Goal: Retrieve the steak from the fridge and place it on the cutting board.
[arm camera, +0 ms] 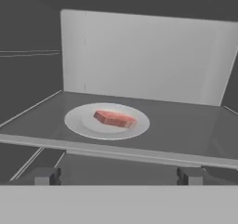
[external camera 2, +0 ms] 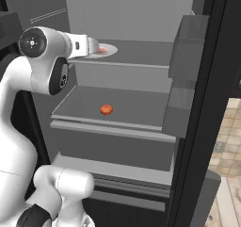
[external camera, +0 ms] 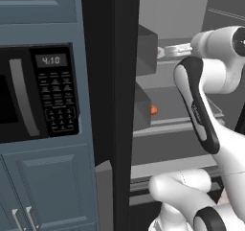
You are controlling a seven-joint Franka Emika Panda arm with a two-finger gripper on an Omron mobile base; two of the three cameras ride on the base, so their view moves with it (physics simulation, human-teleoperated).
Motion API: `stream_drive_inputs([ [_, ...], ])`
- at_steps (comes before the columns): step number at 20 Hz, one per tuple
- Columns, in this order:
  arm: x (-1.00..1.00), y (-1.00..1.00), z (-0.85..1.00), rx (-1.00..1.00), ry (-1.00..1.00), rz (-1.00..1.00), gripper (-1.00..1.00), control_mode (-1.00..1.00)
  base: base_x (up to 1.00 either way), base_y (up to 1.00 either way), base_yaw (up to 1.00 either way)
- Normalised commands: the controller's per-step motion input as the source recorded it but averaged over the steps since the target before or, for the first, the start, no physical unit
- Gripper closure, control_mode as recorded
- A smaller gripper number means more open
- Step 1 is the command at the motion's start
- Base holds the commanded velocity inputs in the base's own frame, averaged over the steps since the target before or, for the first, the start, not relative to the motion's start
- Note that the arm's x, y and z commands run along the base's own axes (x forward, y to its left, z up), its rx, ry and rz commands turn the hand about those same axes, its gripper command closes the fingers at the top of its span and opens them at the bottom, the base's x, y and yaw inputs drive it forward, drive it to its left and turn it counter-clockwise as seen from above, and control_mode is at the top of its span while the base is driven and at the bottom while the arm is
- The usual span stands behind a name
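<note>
Gripper (arm camera: 116, 175) fingers (arm camera: 46, 175) are spread wide apart and hold nothing. They point into the open fridge (external camera 2: 141, 14), at the front edge of the upper shelf (arm camera: 186, 130). Straight ahead of the gripper, a little way back on that shelf, the steak (arm camera: 115, 118) lies flat on a white plate (arm camera: 79, 123). One shelf lower sits a round orange-red thing (external camera 2: 106, 109).
</note>
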Motion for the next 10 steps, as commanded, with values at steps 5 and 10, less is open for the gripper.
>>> stream_drive_inputs([
  [5, 0.43, 0.00, 0.00, 0.00, 0.12, 0.00, -1.00, -1.00, 0.00, 0.00, 0.00],
  [10, 0.52, -0.03, -0.02, 0.00, 0.27, 0.00, -1.00, -1.00, 0.00, 0.00, 0.00],
])
